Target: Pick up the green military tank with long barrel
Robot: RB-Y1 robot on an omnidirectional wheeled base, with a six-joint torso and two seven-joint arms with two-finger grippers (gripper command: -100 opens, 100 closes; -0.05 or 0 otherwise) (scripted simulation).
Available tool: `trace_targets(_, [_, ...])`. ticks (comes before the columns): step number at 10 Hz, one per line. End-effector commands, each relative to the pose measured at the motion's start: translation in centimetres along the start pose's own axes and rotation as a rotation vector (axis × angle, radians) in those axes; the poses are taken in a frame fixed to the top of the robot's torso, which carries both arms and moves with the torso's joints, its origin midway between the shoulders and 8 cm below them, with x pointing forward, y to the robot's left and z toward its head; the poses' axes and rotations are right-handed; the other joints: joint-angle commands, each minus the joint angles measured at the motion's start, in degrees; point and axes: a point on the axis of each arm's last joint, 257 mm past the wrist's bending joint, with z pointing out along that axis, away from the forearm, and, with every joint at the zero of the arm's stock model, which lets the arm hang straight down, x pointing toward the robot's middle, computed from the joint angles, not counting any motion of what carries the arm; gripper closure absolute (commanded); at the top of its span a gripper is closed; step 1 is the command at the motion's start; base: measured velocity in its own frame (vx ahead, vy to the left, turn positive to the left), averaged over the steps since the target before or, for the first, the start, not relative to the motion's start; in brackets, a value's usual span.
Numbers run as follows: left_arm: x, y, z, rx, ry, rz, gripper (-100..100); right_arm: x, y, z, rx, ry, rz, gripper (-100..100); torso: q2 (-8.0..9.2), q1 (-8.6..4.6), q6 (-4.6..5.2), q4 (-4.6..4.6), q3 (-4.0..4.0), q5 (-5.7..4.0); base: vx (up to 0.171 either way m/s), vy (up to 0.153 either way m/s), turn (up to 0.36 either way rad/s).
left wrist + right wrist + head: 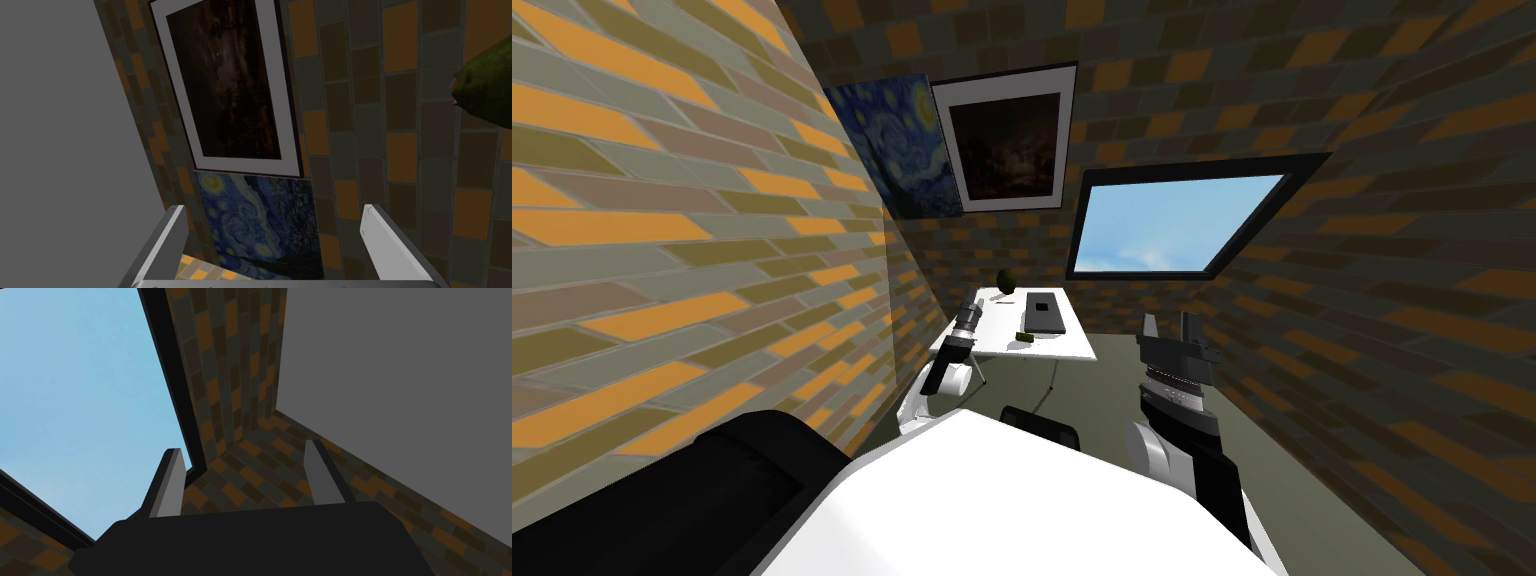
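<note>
1. The tank (1025,340) is seen on the white counter (1072,348), small and green, near the front edge, at 7 o'clock of a dark slab (1045,312); its barrel is too small to be made out.
2. A dark green round thing (1004,279) is seen at the counter's far edge, at 11 o'clock of the slab.
3. The left claw (280,245) is held spread; its arm is seen over the counter's left edge, at 9 o'clock of the tank, apart from it.
4. The right claw (245,480) is held spread, raised at 3 o'clock of the counter, well apart from the tank.
</note>
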Motion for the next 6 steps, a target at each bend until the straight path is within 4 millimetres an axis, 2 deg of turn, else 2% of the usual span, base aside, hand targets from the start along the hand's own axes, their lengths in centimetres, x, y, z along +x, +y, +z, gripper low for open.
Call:
trace_targets(1, [0.0, 0.6, 0.1, -0.031, 0.003, -0.004, -100, 0.0, 0.0, 0.0, 0.0, 0.0, 0.0, 0, 0.0, 0.0, 0.0, 0.0, 0.0, 0.0, -0.012, -0.03, 0.002])
trace_targets(6, [0.0, 3.1, 0.9, -0.129, 0.013, -0.03, -100, 0.0, 0.0, 0.0, 0.0, 0.0, 0.0, 0, -0.01, 0.03, 0.0, 0.0, 0.0, 0.0, -0.014, -0.029, 0.001])
